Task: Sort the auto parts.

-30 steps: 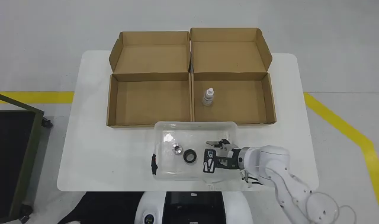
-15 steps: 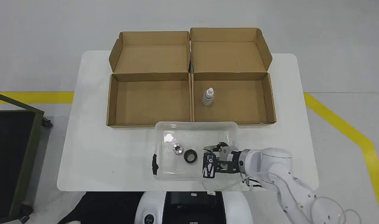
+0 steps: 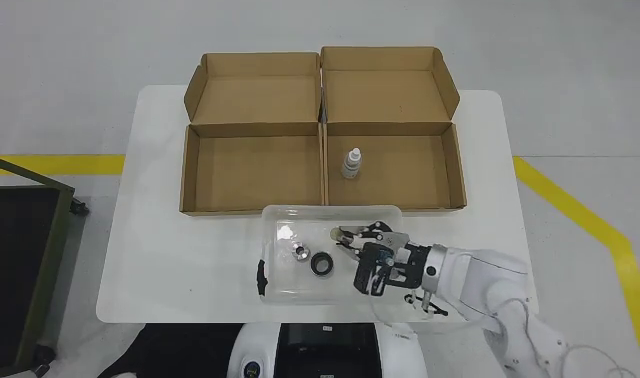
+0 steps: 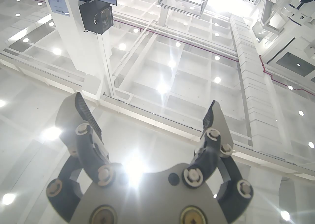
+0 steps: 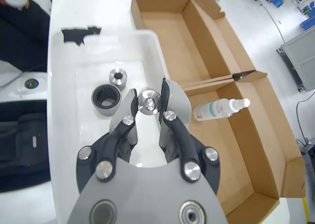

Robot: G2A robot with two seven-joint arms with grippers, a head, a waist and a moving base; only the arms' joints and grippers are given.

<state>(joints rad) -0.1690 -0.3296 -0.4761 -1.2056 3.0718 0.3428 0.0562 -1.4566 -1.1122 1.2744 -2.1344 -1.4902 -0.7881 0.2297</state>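
Over the bin (image 5: 153, 38), right pincer (image 5: 149, 89) clamps disc (image 5: 144, 99) — stud (image 5: 150, 106) facing wrist.

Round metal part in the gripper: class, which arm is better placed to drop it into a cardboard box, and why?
Right. The right gripper is shut on the round metal part, beside the cardboard boxes. The left gripper is open, empty and aimed at the ceiling.

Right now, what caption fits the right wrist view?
Right gripper shut on a round silver metal part over the clear plastic bin.
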